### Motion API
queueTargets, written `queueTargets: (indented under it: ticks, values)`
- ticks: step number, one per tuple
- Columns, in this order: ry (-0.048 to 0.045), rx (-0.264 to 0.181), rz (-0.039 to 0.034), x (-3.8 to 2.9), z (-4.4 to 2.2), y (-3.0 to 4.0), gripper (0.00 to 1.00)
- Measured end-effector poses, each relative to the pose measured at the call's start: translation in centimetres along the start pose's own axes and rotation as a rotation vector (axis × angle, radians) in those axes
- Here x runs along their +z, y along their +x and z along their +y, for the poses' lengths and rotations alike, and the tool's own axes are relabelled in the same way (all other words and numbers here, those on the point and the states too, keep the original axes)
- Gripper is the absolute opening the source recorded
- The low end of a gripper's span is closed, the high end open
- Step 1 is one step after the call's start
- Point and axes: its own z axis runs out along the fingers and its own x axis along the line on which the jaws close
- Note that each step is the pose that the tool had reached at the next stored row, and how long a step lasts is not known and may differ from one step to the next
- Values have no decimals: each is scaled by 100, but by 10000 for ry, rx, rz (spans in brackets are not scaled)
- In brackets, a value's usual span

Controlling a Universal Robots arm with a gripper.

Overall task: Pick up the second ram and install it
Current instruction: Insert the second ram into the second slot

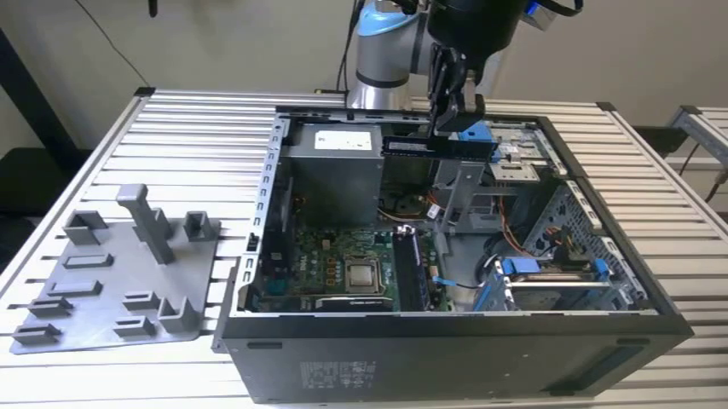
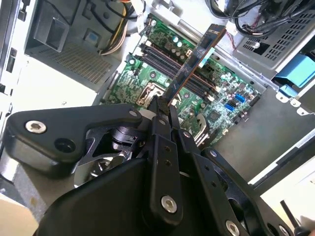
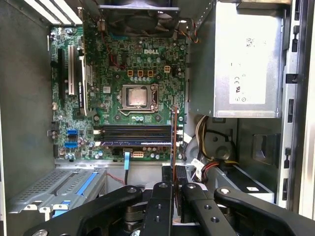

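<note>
Gripper (image 1: 452,122) closed on the second ram (image 1: 412,147). I hold the stick level, above the open computer case (image 1: 455,341) and clear of the motherboard (image 1: 336,256).

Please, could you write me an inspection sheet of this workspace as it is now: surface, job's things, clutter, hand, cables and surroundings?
Surface: slatted metal table, with an open PC case on it.
Job's things: ram held above the motherboard, not seated in a slot.
Clutter: grey holder tray with blocks and a tall post, on the table at the exterior view's left of the case.
Hand: hand shut on the ram, over the case.
Cables: wire bundle beside the power supply, inside the case.
Surroundings: plain wall behind; second slatted table at the exterior view's right.
</note>
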Motion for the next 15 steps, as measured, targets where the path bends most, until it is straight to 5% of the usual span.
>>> queueTargets:
  ticks: [15]
  values:
    - [63, 1380, -32, 4, 0, 0, 14]
